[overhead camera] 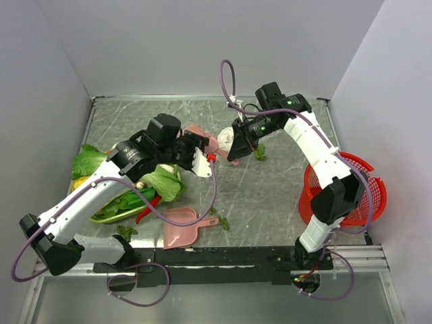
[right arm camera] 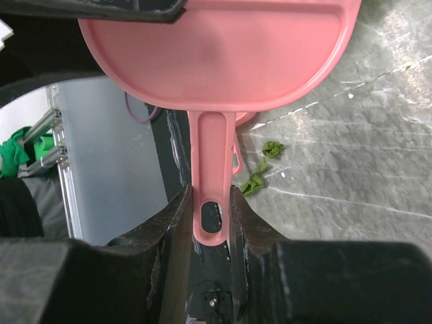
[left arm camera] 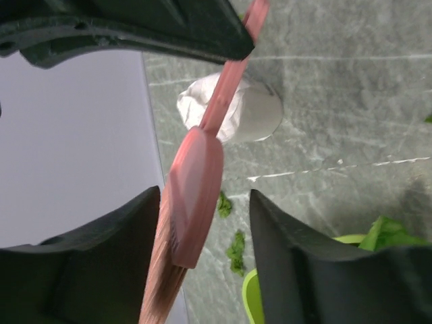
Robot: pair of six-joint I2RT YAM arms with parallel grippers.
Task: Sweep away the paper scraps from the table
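Observation:
A pink hand brush [overhead camera: 201, 133] hangs in the air between my two grippers. My right gripper [overhead camera: 234, 148] is shut on its handle [right arm camera: 212, 169]. In the right wrist view the broad brush head [right arm camera: 216, 54] fills the top. My left gripper [overhead camera: 196, 150] is open around the brush head [left arm camera: 196, 182]. The bristles lie against its left finger [left arm camera: 101, 263], with a gap to the right finger. Paper scraps lie on the table [overhead camera: 270, 196]: by the right gripper [overhead camera: 260, 152], near the dustpan [overhead camera: 221, 221] and at the front left [overhead camera: 125, 233]. Scraps also show in both wrist views [left arm camera: 236, 251] [right arm camera: 255, 182].
A pink dustpan [overhead camera: 181, 228] lies near the front edge. A white crumpled lump [overhead camera: 225, 138] sits under the brush. Lettuces [overhead camera: 165, 181], a green tray [overhead camera: 111, 214] and a red chili [overhead camera: 148, 209] crowd the left side. A red basket [overhead camera: 361, 185] stands at the right edge.

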